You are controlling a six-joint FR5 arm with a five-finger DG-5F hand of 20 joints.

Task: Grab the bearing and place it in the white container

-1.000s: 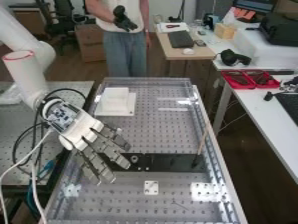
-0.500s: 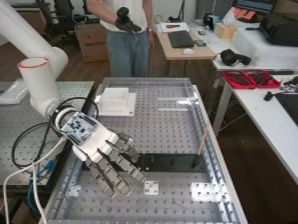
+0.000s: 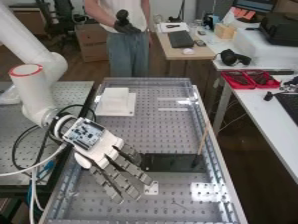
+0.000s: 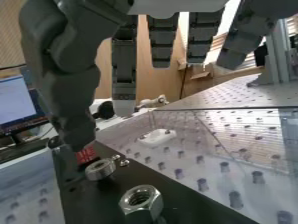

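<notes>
Hand (image 3: 100, 150) farther across bench (image 3: 153, 122), fingers (image 3: 136, 172) straight

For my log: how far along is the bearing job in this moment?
Nothing looks completed: the bearing lies on the black plate. The hand is above it, fingers extended, holding nothing. Left: grasping the bearing, carrying it to the white container and releasing it.

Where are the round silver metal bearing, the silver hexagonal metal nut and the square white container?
Round silver metal bearing (image 4: 101, 172): wrist view, on its ring-shaped body.
Silver hexagonal metal nut (image 4: 140, 199): wrist view, in its threaded hole.
Square white container (image 3: 116, 95): high view, on its raised part.
</notes>
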